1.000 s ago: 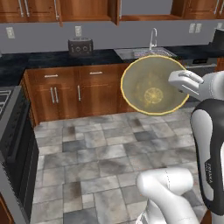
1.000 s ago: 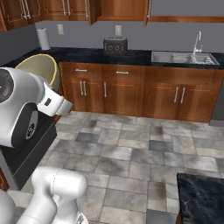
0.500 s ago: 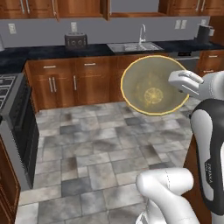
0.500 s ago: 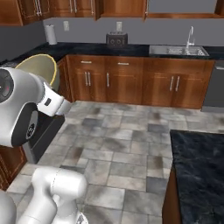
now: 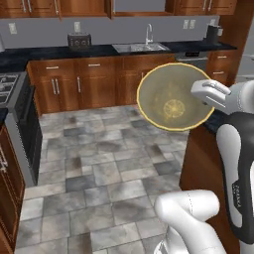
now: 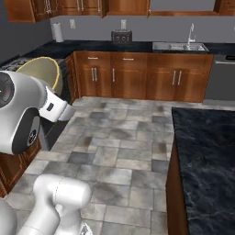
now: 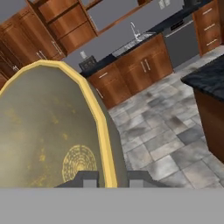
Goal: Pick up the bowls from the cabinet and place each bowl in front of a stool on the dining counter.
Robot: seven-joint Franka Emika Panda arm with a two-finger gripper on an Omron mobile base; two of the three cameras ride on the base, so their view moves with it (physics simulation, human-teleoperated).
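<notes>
A white robot arm's gripper (image 7: pixel 107 181) has its jaws clamped on the yellow rim of a bowl (image 5: pixel 171 96), held tilted in mid-air. The dining counter (image 6: pixel 206 151) lies right; placing remains undone.

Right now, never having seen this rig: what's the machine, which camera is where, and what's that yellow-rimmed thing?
It is a white robot arm with dark joints on a driving base, in a rendered kitchen. Two pictures come from cameras on the base, behind the arm to its left and right. The third comes from a camera on the hand, looking along the claw.

The claw is shut on the rim of a round, deep olive-beige bowl with a thin yellow rim, held tipped on its side in mid-air over the grey tile floor. The black marble dining counter with faint white veining lies to the right; this bowl is not yet set down there.
</notes>
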